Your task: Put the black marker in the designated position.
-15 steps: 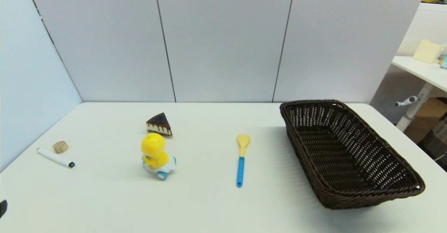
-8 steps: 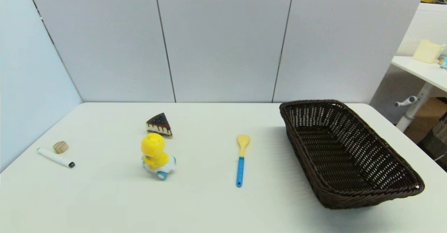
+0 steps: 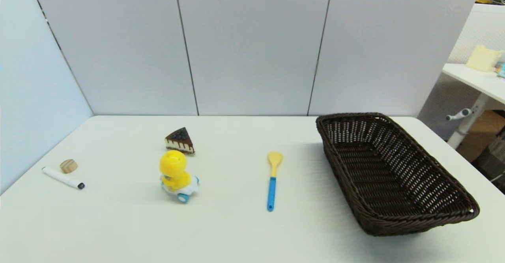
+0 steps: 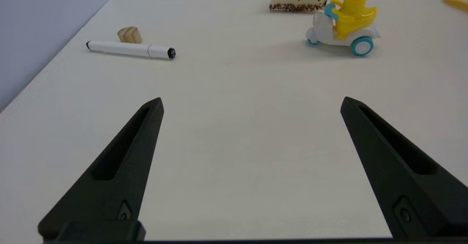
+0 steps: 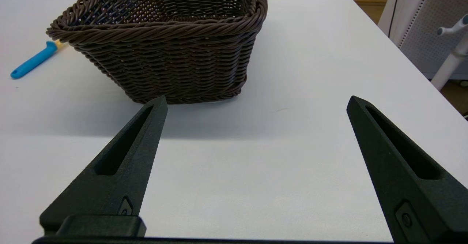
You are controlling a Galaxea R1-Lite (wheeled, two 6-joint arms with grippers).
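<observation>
Two grippers sit low over the desk [image 3: 244,231], fingers spread wide and empty: the left gripper [image 4: 252,105] faces the black marker [image 4: 129,49], the right gripper [image 5: 256,103] faces the wicker basket [image 5: 164,53]. The marker lies flat near the desk's left edge, just beside a small wooden block [image 3: 68,165] and well apart from the basket. It appears light, rigid and smooth, so it may roll; grasp across mid-barrel. It is slim and white, with a black tip.
</observation>
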